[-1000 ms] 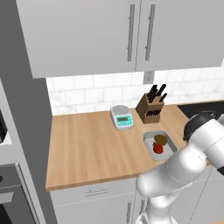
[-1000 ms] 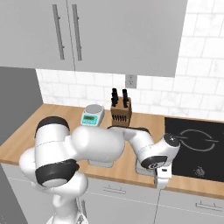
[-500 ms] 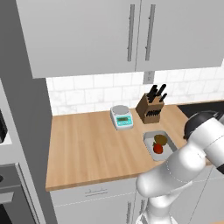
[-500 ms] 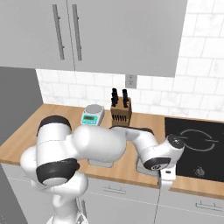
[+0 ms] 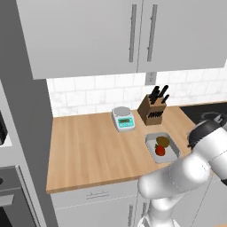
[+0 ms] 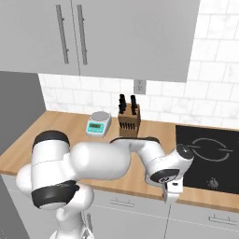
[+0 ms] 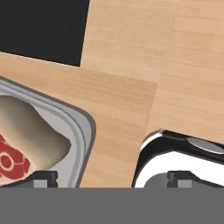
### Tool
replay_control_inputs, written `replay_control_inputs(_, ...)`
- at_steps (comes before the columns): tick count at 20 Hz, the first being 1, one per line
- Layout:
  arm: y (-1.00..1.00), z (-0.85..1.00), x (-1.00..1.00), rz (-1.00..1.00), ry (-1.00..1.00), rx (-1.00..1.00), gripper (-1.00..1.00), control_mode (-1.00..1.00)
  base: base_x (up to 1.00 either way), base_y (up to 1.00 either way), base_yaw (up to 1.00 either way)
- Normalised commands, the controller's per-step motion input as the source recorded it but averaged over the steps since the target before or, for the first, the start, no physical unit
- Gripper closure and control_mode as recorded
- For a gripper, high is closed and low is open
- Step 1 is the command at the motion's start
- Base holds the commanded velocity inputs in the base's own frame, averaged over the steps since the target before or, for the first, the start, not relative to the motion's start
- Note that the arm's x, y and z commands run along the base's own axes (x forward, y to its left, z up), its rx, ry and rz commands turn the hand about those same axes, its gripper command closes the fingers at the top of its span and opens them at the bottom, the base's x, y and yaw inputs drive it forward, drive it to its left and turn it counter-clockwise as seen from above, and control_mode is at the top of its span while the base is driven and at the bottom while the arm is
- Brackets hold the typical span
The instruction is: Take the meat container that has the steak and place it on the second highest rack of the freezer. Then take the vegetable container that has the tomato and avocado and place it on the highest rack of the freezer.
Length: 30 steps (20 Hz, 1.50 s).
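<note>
Little had moved but the arm, sinking slightly beside the knife block [image 6: 129, 119]. Fingers [image 7: 41, 178] stood wide open, empty, above the meat container [image 7: 65, 127] holding the steak [image 7: 13, 162] on the table [image 7: 131, 65]; grasp pending.

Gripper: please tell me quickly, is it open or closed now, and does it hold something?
Gripper: open, holding nothing; it hovers over the wooden counter, one fingertip above the meat container with the steak.
</note>
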Motion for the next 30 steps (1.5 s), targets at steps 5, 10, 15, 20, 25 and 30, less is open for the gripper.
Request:
replay_control_inputs(5, 0.00, -0.19, 0.00, 0.00, 0.01, 0.00, -1.00, -1.00, 0.00, 0.00, 0.00)
replay_control_inputs(10, -0.10, 0.00, 0.00, 0.00, 0.00, 0.00, -1.00, -1.00, 0.00, 0.00, 0.00)
replay_control_inputs(15, 0.06, -0.01, -0.08, 0.00, -0.01, 0.00, -1.00, -1.00, 0.00, 0.00, 0.00)
replay_control_inputs(20, 0.22, 0.04, -0.26, 0.00, -0.01, 0.00, -1.00, -1.00, 0.00, 0.00, 0.00)
replay_control_inputs(25, 0.16, 0.02, -0.02, 0.00, 0.00, 0.00, -1.00, -1.00, 0.00, 0.00, 0.00)
replay_control_inputs(30, 0.16, -0.02, 0.34, 0.00, 0.04, 0.00, -1.00, -1.00, 0.00, 0.00, 0.00)
